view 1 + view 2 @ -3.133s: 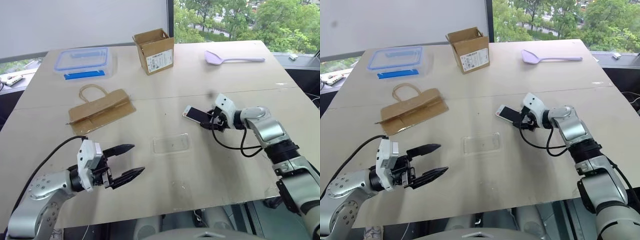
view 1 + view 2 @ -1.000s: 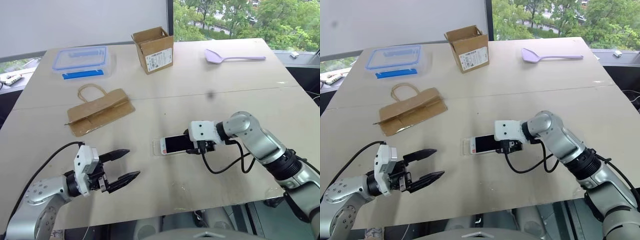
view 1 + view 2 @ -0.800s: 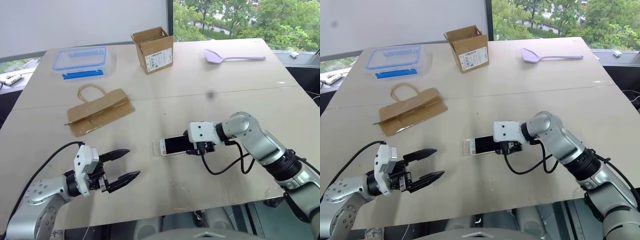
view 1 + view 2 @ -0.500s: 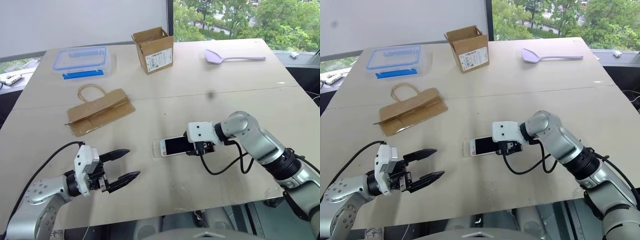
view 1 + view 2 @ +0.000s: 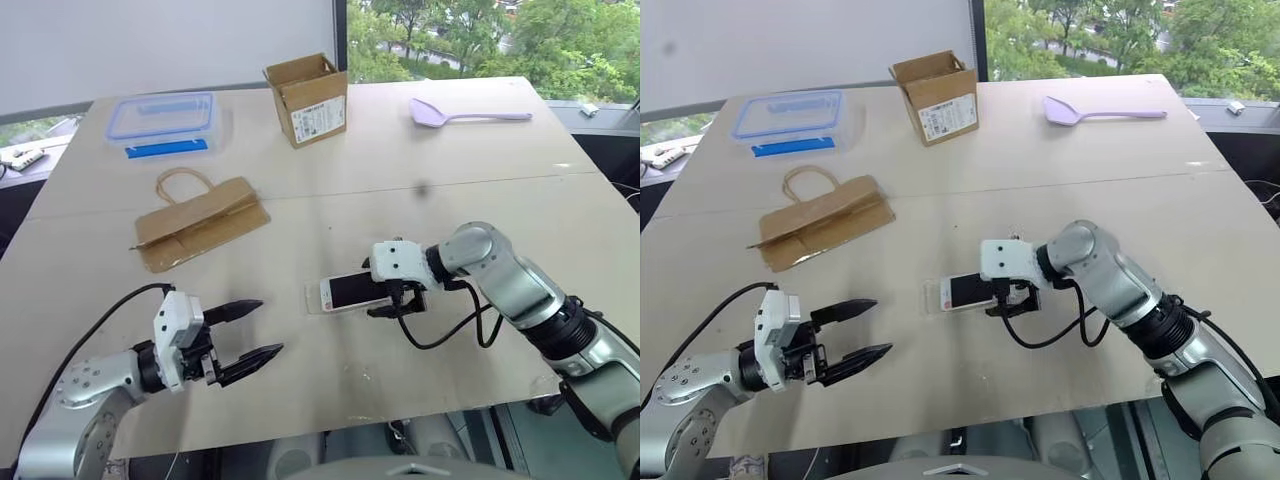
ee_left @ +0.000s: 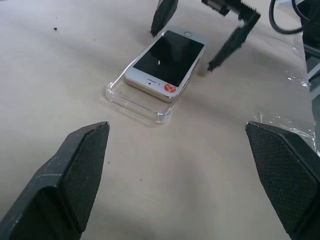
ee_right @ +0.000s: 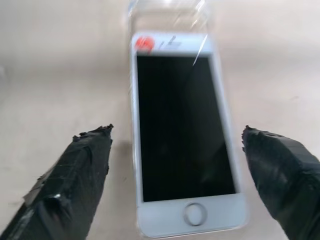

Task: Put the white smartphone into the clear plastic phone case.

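The phone (image 7: 182, 130) lies on the case (image 6: 134, 97), between the right hand's (image 5: 392, 296) wide fingers (image 7: 82, 165), untouched; left hand (image 5: 245, 331) wide, well apart.

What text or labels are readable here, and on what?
None readable.
Box: white label with dark print, too small to read.
Phone: round red sticker at one end, any print on it too small to read.
Storage box: blue strip, no legible text.
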Controlling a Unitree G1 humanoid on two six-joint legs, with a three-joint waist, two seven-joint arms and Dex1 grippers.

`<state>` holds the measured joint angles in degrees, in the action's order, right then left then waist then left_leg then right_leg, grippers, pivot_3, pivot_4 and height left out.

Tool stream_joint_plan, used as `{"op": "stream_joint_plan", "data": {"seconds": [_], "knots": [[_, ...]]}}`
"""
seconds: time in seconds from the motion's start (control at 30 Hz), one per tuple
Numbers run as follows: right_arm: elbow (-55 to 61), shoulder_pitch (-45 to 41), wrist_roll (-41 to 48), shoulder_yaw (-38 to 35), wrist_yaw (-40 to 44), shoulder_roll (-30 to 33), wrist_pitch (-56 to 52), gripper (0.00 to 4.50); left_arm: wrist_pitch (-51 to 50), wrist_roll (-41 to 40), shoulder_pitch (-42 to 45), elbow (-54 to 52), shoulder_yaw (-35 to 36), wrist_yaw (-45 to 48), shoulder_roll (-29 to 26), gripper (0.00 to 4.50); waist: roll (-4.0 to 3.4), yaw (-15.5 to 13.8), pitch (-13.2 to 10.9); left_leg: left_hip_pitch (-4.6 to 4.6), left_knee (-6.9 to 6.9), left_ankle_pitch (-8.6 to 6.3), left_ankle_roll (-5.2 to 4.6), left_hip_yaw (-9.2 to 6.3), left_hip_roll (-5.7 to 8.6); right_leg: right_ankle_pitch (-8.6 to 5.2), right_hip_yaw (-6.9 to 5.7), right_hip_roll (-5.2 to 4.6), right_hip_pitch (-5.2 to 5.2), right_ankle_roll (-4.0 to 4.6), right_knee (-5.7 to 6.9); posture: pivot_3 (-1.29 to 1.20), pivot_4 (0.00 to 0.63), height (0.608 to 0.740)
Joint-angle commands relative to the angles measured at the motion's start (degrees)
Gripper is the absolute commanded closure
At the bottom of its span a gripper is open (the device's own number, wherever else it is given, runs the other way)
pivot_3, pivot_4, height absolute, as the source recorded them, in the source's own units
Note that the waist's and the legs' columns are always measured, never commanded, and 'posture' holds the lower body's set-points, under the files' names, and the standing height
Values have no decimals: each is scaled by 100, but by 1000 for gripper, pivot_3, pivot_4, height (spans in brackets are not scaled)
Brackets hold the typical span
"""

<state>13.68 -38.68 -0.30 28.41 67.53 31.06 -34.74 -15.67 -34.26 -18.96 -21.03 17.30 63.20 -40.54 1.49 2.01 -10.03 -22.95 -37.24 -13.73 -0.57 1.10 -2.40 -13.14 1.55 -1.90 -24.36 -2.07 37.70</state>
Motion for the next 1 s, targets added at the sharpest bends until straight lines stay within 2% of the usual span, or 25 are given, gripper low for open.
{"op": "stream_joint_plan", "data": {"seconds": [0.03,0.07,0.1,0.2,0.23,0.27,0.3,0.33,0.43,0.47,0.5,0.77,0.9,1.0], "knots": [[598,43,489,-543,-61,58,-445,39,-18,6,120,-22,-41,-75,-24,0,0,-5,0,0,0,0,0,-1,0,-1,0,0,0,-1,0,0,150,740],[662,71,572,-631,-106,77,-538,39,-24,22,148,-11,-65,-60,-34,0,1,-4,0,0,0,0,0,-1,0,-1,0,0,1,-2,0,0,150,740],[729,125,683,-766,-183,84,-677,280,-42,53,198,25,-103,-59,-56,0,1,-4,0,0,0,0,0,0,0,-1,0,0,1,-2,0,0,150,740],[925,367,961,-1091,-385,95,-817,1357,-109,80,363,151,-211,-42,-110,861,0,-17,0,0,0,0,0,0,0,-1,-1,-1,1,-1,-1,0,150,740],[963,420,1011,-1116,-448,87,-836,1683,-97,89,406,190,-249,-4,-127,1182,1,-15,0,0,0,0,0,0,1,-1,-1,-1,0,-2,0,0,150,740],[984,473,1063,-1121,-507,55,-832,2437,-82,101,458,226,-285,28,-133,1897,1,-9,0,-1,0,0,0,0,1,-1,0,0,0,-2,0,0,150,740],[980,526,1140,-1138,-586,-20,-865,2712,-79,104,513,256,-316,34,-124,2189,0,3,0,0,0,0,0,0,1,-1,0,0,0,-2,0,0,150,740],[941,576,1180,-1106,-662,-90,-847,3303,-67,114,569,281,-351,43,-113,2768,1,7,0,0,0,0,0,1,1,-1,1,1,0,-2,1,0,150,740],[780,651,1235,-967,-784,-254,-724,4417,-20,149,674,356,-427,93,-114,3793,1,22,0,1,0,0,0,0,-1,-2,1,4,0,-4,2,0,150,740],[656,677,1272,-896,-803,-367,-646,4500,22,173,711,395,-460,157,-132,4227,1,24,1,0,0,0,0,0,-1,-2,1,4,0,-4,2,0,150,740],[525,695,1303,-805,-776,-449,-571,4500,53,189,744,435,-483,216,-148,4462,2,23,1,1,0,0,0,0,-1,-2,1,4,0,-4,2,0,150,740],[-861,466,914,-60,-770,-1027,273,4500,138,277,729,530,-420,406,-226,4462,1,28,1,0,-1,0,0,1,-1,2,2,4,0,-1,2,0,150,740],[-1569,338,224,713,-521,-875,717,4500,152,289,607,449,-335,322,-220,4462,3,27,3,3,-1,0,0,1,-1,2,1,5,1,-1,5,0,150,740],[-1787,307,-48,1023,-365,-738,884,4500,156,331,550,420,-310,221,-217,4462,5,25,10,16,-1,0,0,-1,-2,-1,0,3,12,-3,4,0,150,740]]}}
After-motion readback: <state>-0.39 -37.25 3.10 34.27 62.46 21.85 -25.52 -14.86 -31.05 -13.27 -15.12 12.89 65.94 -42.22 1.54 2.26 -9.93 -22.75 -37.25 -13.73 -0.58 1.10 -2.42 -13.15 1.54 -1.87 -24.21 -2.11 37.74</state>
